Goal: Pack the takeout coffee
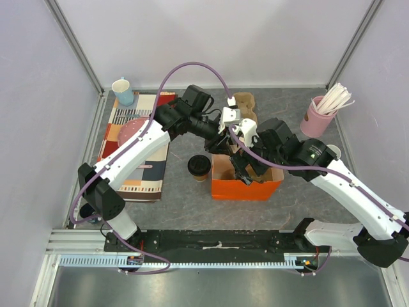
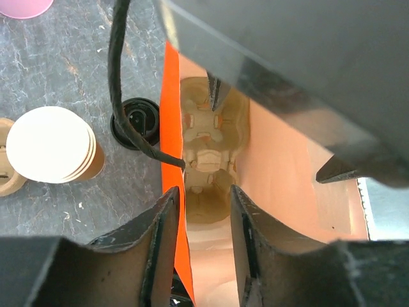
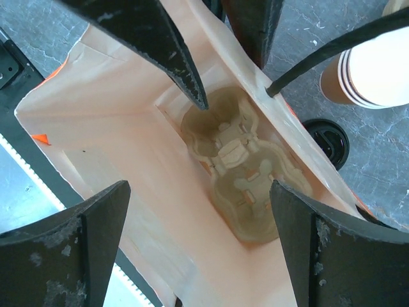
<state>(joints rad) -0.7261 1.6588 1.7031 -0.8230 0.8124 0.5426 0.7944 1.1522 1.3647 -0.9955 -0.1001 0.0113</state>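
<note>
The left gripper and right gripper are released. The coffee should be gripped below its lid and lowered upright into the seemingly empty tray.

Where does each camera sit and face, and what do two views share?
Top external: above, behind the bases, looking down at the orange bag; both arms show.
Left wrist: over the bag, looking in; left gripper at the bottom.
Right wrist: over the bag, looking in; right gripper at the bottom.
Shared: both wrist views show the cup carrier and lidded coffee.
</note>
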